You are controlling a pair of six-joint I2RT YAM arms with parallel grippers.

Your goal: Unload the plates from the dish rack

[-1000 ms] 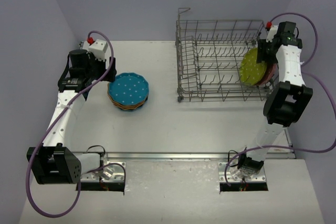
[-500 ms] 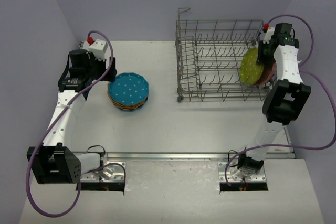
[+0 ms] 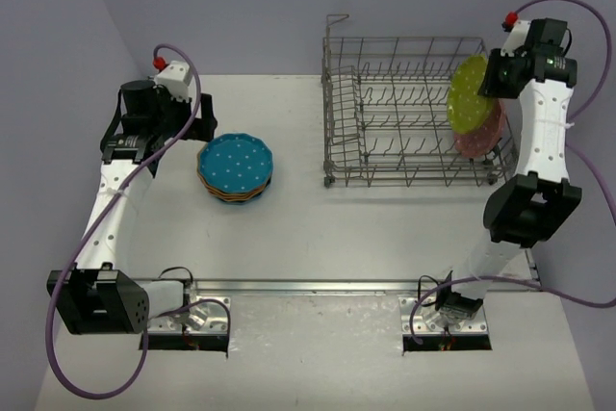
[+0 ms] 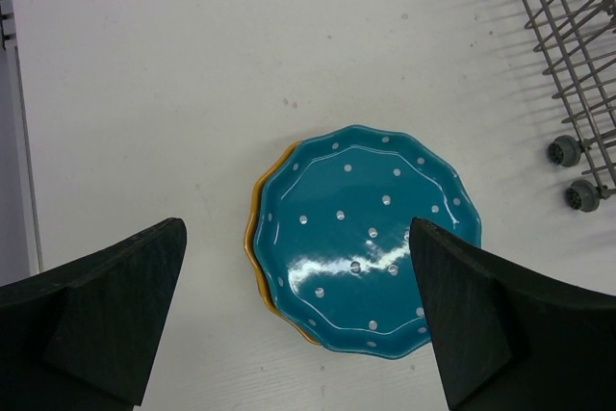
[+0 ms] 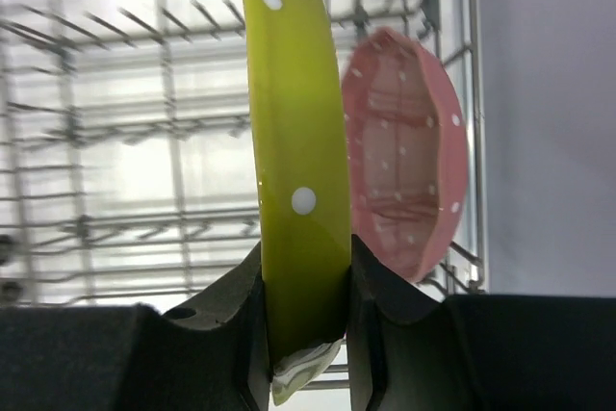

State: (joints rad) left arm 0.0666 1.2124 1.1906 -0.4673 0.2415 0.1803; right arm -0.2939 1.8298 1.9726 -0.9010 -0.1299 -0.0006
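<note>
1. Where the left arm reaches out over the bench [image 3: 366, 228], the left gripper [image 4: 296, 228] hangs released, its two dark fingers [image 4: 115, 305] spread wide and holding nothing.
2. Directly below that gripper, a teal-blue plate [image 4: 371, 238] lies flat on top of a small stack on the left half of the bench. The rim of an orange-yellow plate [image 4: 253, 238] peeps out on the stack's left side.
3. To the right of the stack and well apart from it stands the dish rack [image 3: 404, 113], a grey wire frame with rows of upright tines, most of them bare.
4. At the right end of the rack, the yellow-green plate [image 5: 298, 141] stands on edge. The top view shows it high against the rack's far right side; I cannot tell whether it touches any wire.
5. The right gripper [image 5: 306, 276] is clenched on that plate's rim, one finger pressed against each face.
6. Just right of the yellow-green plate, the pink plate [image 5: 404, 170] sits upright in the rack, near its right wall.
</note>
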